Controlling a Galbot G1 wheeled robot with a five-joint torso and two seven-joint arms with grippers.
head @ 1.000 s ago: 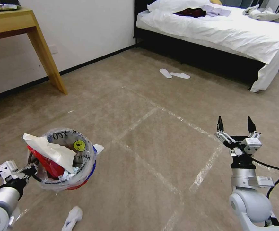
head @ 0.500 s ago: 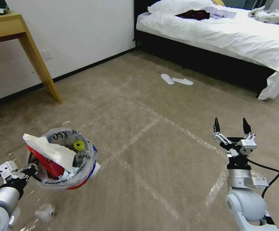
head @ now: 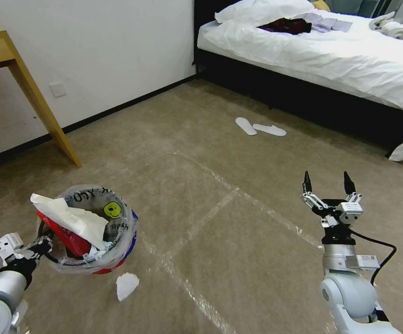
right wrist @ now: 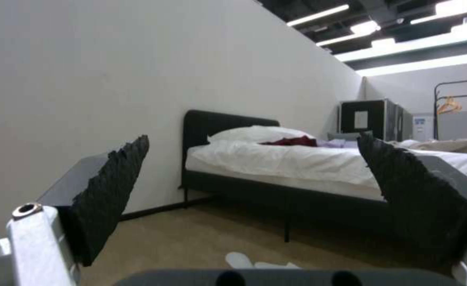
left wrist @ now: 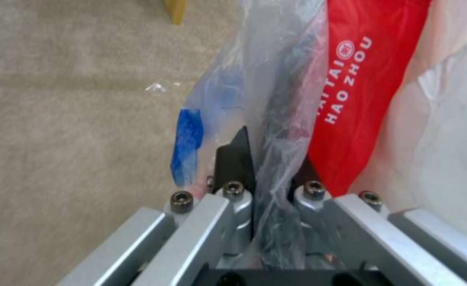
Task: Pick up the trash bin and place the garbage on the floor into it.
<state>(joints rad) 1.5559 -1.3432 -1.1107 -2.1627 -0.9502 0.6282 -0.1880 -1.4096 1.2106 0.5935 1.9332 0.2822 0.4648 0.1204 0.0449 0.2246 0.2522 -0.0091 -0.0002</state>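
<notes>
The red trash bin (head: 90,227) with its clear plastic liner and yellow smiley sticker hangs above the floor (head: 220,222) at the lower left. My left gripper (head: 46,248) is shut on its near rim, and the left wrist view shows the fingers (left wrist: 236,157) pinching the rim and liner (left wrist: 276,119). White paper (head: 71,218) and a red wrapper (left wrist: 355,99) stick out of the bin. One crumpled white tissue (head: 127,285), a piece of the garbage, lies on the carpet just in front of the bin. My right gripper (head: 327,182) is open and empty, held up at the right.
A wooden desk leg (head: 41,111) stands at the left by the wall. A bed (head: 331,60) with white sheets fills the far right, and two white slippers (head: 259,127) lie before it. Shiny tape lines (head: 210,213) cross the carpet.
The camera has moved, so the whole scene shifts: the desk slides left, the bed and slippers sit lower. A white tissue now lies in front of the bin. Both grippers keep their states.
</notes>
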